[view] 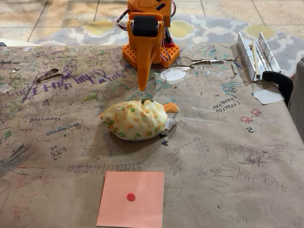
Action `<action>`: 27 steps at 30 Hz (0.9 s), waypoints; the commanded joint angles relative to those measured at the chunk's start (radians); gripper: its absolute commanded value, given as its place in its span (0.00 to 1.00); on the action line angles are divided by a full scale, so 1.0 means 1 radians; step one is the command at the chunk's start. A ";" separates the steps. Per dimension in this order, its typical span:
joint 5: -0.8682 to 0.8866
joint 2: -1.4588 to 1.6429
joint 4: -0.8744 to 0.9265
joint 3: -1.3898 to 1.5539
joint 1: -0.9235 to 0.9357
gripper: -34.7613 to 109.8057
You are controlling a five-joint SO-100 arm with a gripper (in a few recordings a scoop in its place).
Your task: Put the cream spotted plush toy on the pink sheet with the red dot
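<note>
In the fixed view we see the orange arm standing at the far side of the surface, which is covered with brown paper full of scribbles and handwriting. Its fingers point straight down as one narrow orange tip, and from this angle we cannot tell if they are spread or pressed together; they hold nothing. The tip hangs just above the far edge of the cream spotted plush toy, apart from it. The toy lies on its side near the middle of the surface, with orange and green spots on its cream body, an orange limb sticking out to the right and a small white tag at its right lower edge. The pink sheet with the red dot lies flat at the near edge of the surface, well apart from the toy, and its lower side is cut by the picture border. At the right far corner we see some white metal rails and a black clamp.
</note>
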 commanded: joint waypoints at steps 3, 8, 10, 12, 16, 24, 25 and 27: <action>-0.084 0.012 0.000 -0.018 -0.074 0.24; -0.219 0.012 0.018 -0.018 -0.124 0.24; -0.265 0.012 0.029 -0.018 -0.152 0.24; -0.281 0.012 0.034 -0.018 -0.160 0.24; -0.281 0.012 0.037 -0.018 -0.156 0.24; -0.071 0.012 0.002 -0.018 0.012 0.24; -0.028 0.012 -0.006 -0.018 0.044 0.24; -0.006 0.012 -0.011 -0.018 0.058 0.24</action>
